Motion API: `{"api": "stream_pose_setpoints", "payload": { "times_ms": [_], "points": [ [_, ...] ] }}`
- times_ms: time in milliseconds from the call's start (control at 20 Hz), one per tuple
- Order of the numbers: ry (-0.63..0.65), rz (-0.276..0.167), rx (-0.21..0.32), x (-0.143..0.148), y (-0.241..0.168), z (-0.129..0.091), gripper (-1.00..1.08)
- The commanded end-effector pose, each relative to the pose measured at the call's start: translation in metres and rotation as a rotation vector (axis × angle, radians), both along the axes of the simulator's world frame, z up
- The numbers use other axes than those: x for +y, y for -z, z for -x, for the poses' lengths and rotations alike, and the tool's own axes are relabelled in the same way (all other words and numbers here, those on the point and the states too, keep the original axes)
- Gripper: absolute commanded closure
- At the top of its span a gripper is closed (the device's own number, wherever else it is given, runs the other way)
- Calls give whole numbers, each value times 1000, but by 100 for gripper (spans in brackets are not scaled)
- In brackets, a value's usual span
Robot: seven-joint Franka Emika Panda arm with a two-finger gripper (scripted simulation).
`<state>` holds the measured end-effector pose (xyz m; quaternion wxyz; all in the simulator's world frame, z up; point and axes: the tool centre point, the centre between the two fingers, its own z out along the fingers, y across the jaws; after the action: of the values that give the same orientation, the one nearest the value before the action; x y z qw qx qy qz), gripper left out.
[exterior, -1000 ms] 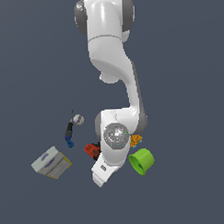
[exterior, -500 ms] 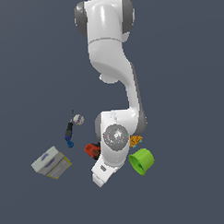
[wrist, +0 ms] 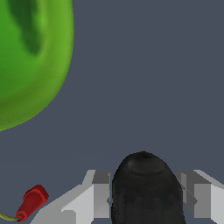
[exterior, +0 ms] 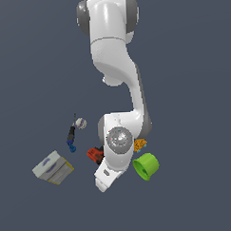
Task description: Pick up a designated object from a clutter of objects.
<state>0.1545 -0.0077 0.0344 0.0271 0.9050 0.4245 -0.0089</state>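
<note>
My fingers [wrist: 146, 199] stand one on each side of a rounded black part of the drill [wrist: 145, 192], with the grey pads right against its flanks; whether they press on it or only sit beside it I cannot tell. That black bulk fills the gap between them in the wrist view. Near it in the same view lie a small red piece with a thin yellowish wire [wrist: 31, 202] and the big lime-green cup [wrist: 30, 57], lying on the dark bench [wrist: 153, 78]. In the exterior view my wrist covers most of the drill [exterior: 94, 154], whose red body peeks out at the exterior view's left of my hand. The cup [exterior: 146, 166] lies just to the exterior view's right, with a small orange piece [exterior: 140, 145] behind it. Farther to the exterior view's left lie a dark marker-like tool [exterior: 71, 137], a small white ball [exterior: 80, 122] and a white-grey box [exterior: 52, 168].
</note>
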Motion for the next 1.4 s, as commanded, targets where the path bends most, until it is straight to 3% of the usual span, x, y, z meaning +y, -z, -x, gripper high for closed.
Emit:
{"api": "stream_pose_setpoints", "payload": {
  "times_ms": [0,550,1350],
  "points": [
    [0,1,-1,0,-7,2,108],
    [0,1,-1,0,-74,22,108],
    [-1,1,-1,0,-252,76,108]
  ]
}}
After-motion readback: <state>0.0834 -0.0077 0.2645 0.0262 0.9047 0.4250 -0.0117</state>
